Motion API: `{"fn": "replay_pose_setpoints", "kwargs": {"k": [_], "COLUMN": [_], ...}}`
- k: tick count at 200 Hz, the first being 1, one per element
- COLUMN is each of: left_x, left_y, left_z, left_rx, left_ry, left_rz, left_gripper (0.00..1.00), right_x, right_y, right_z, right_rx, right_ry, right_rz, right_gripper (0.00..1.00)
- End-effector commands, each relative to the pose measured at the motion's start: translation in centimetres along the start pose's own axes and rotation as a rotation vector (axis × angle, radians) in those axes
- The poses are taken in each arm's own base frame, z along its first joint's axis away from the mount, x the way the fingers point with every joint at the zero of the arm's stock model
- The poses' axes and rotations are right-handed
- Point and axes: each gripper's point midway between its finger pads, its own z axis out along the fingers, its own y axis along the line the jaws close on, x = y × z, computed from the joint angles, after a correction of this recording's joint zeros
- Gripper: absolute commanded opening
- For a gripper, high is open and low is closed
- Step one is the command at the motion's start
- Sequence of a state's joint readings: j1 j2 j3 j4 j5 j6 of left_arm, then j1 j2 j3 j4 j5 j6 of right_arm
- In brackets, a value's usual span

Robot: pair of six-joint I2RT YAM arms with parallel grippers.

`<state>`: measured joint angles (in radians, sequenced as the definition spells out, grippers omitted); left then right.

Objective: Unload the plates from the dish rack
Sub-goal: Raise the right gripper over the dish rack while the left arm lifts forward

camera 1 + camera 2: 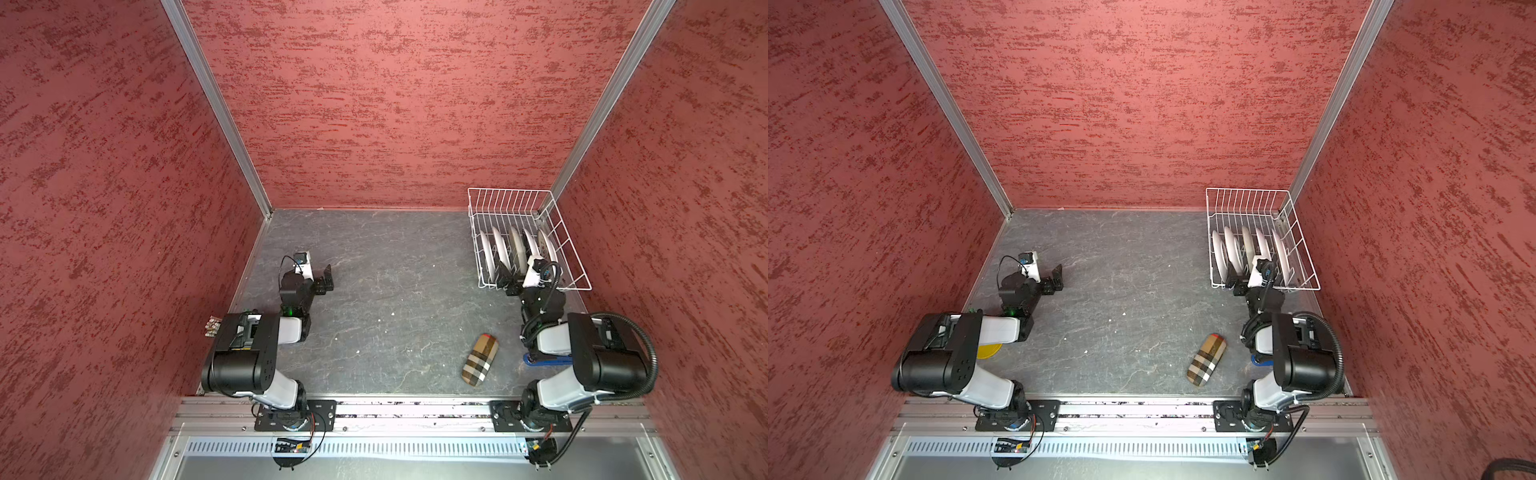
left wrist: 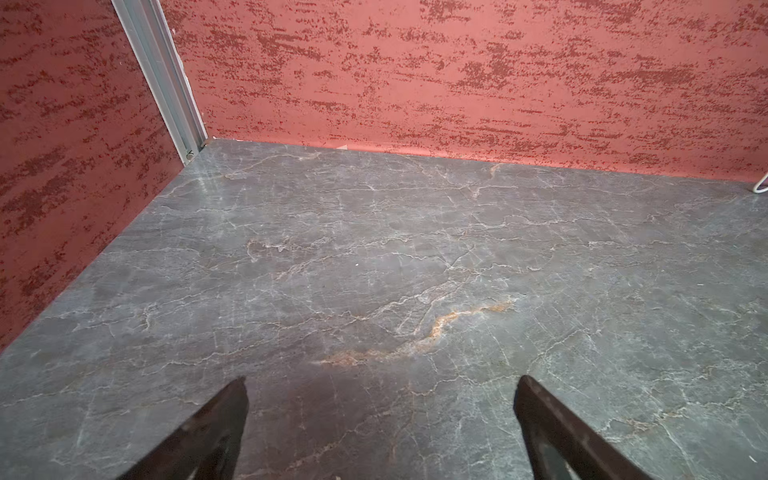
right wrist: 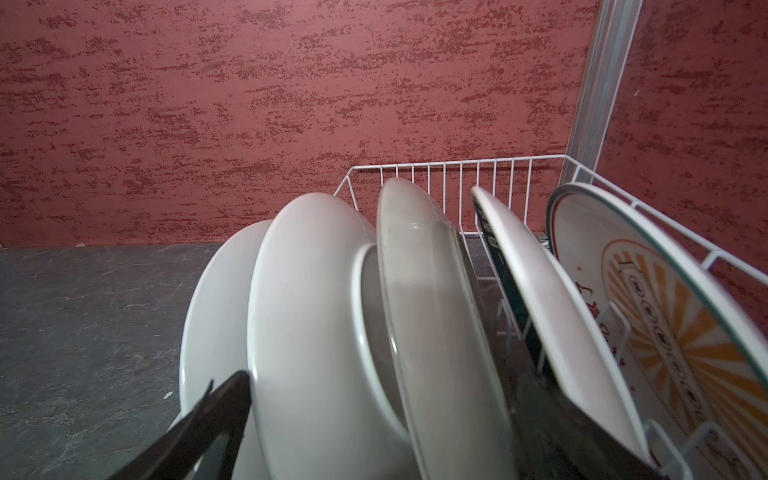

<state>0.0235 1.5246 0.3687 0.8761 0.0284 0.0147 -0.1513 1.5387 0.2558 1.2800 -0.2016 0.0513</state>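
White dish rack [image 1: 509,203] | 5 plates [image 3: 316,311] upright | right fingers [image 3: 216,419] spread

The walls [image 1: 395,104] are pinkish red with darker red streaks, and the bench [image 1: 395,291] is dark grey, marbled with pale veins and one rusty orange vein. In the white wire dish rack [image 1: 509,190], two plates [image 3: 311,311] are plain white, the grey plate [image 3: 428,291] pale, the lettered plate [image 3: 548,307] dark-rimmed, the sunburst plate [image 3: 685,332] orange-rayed with a greenish edge line. The pouch [image 1: 480,360], lower right of centre, is tan, checked black, white and red.
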Motion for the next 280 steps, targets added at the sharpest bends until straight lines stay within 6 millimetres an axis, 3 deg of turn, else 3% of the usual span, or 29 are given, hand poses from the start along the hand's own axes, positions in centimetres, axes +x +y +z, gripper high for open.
{"fn": "replay_pose_setpoints", "kwargs": {"k": [1, 171, 189, 226, 280], "left_x": [-0.6, -0.6, -0.6, -2.9, -7.2], "left_y": [0.1, 0.1, 0.1, -0.9, -2.6], "left_z": [0.3, 0.2, 0.2, -0.8, -2.4], "left_rx": [0.007, 0.007, 0.006, 0.008, -0.005], "left_ry": [-0.017, -0.017, -0.018, -0.022, -0.046], "left_rz": [-0.006, -0.006, -0.006, 0.032, 0.030], "left_gripper": [0.99, 0.99, 0.99, 1.00, 0.99], "right_x": [2.2, 2.1, 1.8, -0.9, -2.1], "right_y": [-0.5, -0.5, -0.3, -0.2, -1.0], "right_z": [0.1, 0.1, -0.7, -3.8, -6.0], "right_rx": [0.032, 0.032, 0.027, 0.059, 0.135], "right_ry": [0.087, 0.087, 0.059, -0.067, -0.097], "right_rz": [0.027, 0.025, 0.020, 0.014, 0.041], "right_gripper": [0.99, 0.99, 0.99, 0.99, 0.99]}}
